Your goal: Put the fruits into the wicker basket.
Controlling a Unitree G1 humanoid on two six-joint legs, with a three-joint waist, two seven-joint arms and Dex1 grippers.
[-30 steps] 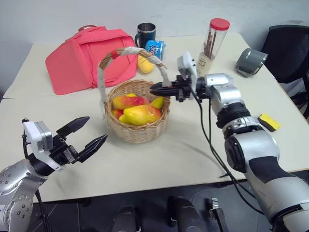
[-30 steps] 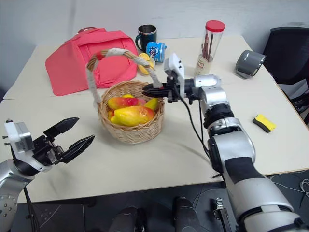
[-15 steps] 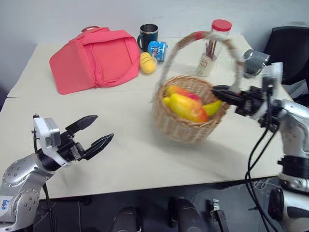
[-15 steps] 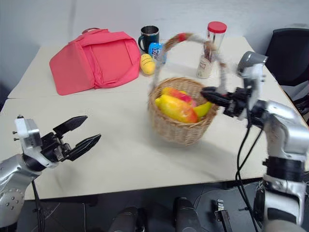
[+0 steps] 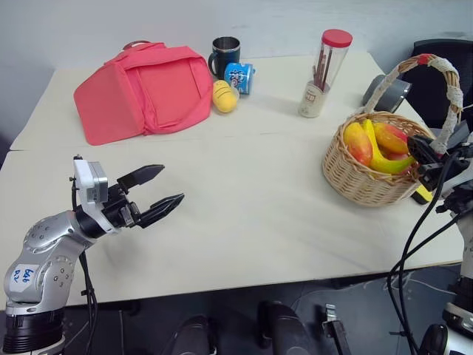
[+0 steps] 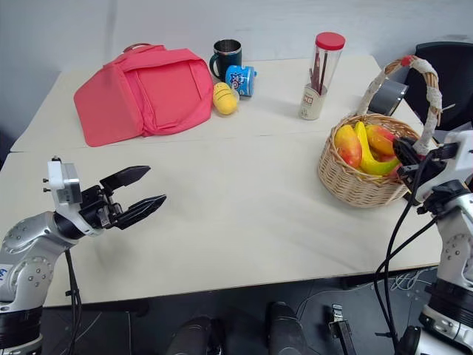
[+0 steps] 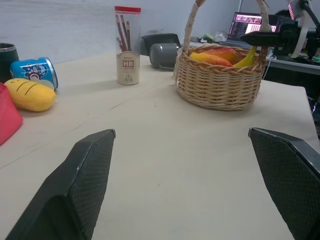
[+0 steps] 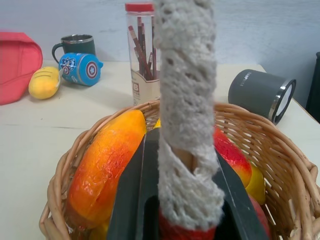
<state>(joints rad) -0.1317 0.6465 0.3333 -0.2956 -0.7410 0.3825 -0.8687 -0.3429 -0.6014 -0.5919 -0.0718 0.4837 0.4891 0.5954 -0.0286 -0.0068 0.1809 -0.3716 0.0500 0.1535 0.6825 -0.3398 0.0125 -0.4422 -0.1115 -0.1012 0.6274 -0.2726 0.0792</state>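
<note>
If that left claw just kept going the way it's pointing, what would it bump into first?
Most likely nothing nearby. The left gripper, fingers spread open, points across bare table. In the left wrist view the wicker basket sits far ahead between the fingers, so it looks like the first obstacle, though depth is hard to judge.

The left arm reaches in low from the robot's left, its wrist about level. Its left gripper (image 5: pixel 161 189) hangs over the tabletop with both black fingers (image 7: pixel 75 180) spread wide and nothing between them. Well apart on the other side, the right arm is bent upward, and its right gripper (image 6: pixel 405 151) is clamped tight, fingers (image 8: pixel 131 200) pressed against the cord-wrapped handle (image 8: pixel 187 125).
</note>
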